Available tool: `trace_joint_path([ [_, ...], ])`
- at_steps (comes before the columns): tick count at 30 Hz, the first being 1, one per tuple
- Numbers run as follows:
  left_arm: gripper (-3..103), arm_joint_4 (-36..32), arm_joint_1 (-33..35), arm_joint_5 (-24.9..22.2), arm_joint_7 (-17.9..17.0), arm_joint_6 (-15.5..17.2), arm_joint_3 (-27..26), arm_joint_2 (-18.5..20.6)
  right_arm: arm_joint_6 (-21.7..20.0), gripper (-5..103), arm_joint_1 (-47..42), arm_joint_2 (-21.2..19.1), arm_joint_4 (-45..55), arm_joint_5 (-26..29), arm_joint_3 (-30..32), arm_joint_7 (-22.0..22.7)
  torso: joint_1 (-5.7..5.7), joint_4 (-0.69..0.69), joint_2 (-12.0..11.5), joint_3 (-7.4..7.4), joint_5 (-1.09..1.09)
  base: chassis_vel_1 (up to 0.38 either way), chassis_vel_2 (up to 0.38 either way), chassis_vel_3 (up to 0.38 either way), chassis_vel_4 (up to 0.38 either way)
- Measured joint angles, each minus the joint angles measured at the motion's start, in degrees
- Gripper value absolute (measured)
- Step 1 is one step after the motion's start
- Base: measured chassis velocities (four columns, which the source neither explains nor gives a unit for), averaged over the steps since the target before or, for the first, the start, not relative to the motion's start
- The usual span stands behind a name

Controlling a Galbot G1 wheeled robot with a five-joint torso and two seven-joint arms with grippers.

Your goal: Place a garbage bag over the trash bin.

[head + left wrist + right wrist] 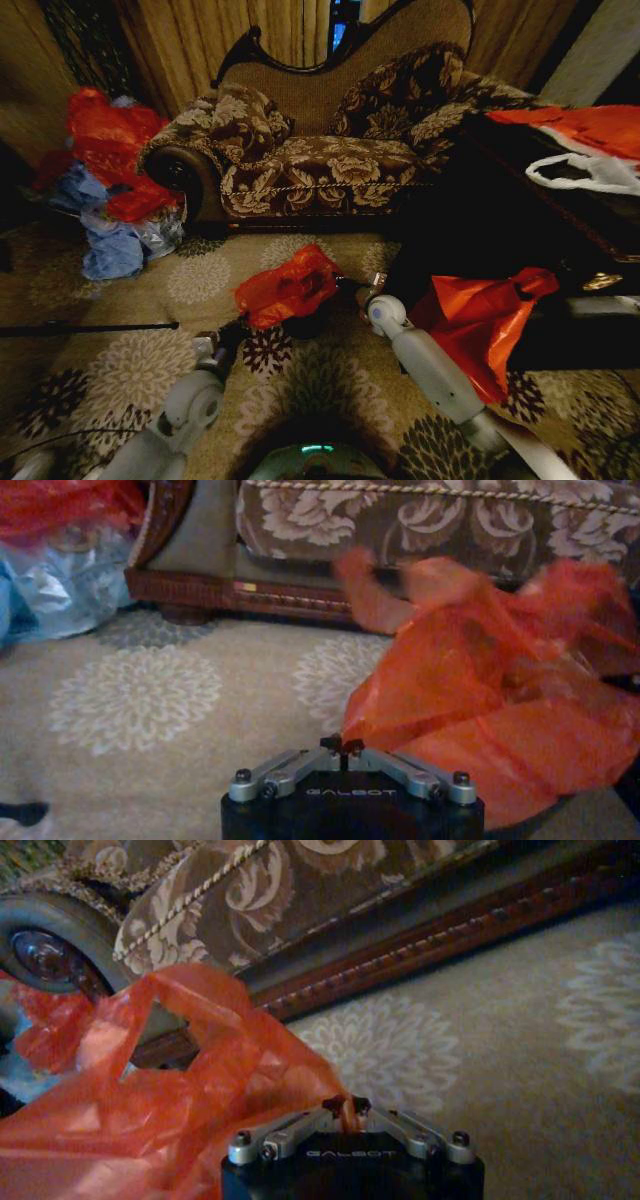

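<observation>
The word "GALBOT" is printed in pale letters on the black body of each wrist, just behind the fingers. In the right wrist view the right gripper [347,1104] is seen with its fingertips pressed together on a thin fold of the garbage bag [190,1095], which is held pinched at its edge. In the left wrist view the left gripper [341,744] is seen with its tips pressed together just beside the bag [480,720]; whether plastic is caught between them cannot be told. One such bag is counted: thin, crinkly, glossy, orange-red and half see-through, bunched and billowed into loose folds with a gap showing through near its top. In the head view it [288,288] is seen held up bunched between the two grippers above the trash bin [308,324], of which only a dark edge shows beneath the plastic, on the flower-patterned carpet [200,275]. To the right, one larger orange-red bag [480,315] is seen hanging against dark furniture. Farther back, one patterned sofa [330,165] is seen, and a heap of red and blue bags [110,190] is piled at its left end.
</observation>
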Motion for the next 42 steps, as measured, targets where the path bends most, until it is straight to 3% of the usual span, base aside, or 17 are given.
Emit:
trace_joint_path([
  [9, 0, 2.47, 0.15, 1.33, 0.2, 0.75, 2.59, -2.49, -0.72, 0, -3.98, 0.45, -0.95, -1.9, 0.62, -0.69, -0.01, 0.0, 0.0, 0.0, 0.0, 0.0, 0.0, 0.0, 0.0],
  [19, 0, 22.04, -10.39, 7.12, 3.9, -2.94, 8.43, -9.51, -0.07, 0, -3.76, 3.24, -8.44, -6.49, 0.1, -4.3, 0.0, 0.0, -0.02, 0.01, -0.01, 0.0, 0.0, 0.0, 0.0],
  [30, 0, 32.52, -16.2, 12.7, 5.85, -6.58, 12.4, -12.93, 2.39, 0, 0.29, 7.29, -19.2, -11.14, 1.74, -9.61, 0.0, 0.01, -0.02, 0.01, 0.0, 0.0, 0.0, 0.0, 0.0],
  [42, 0, 39.27, -20.62, 17.42, 6.12, -8.26, 14.87, -15.8, 4.02, 0, 0.79, 8.78, -24.37, -14.35, 2.21, -12.92, 0.0, 0.0, -0.02, 0.01, 0.0, 0.0, 0.0, 0.0, 0.0],
])
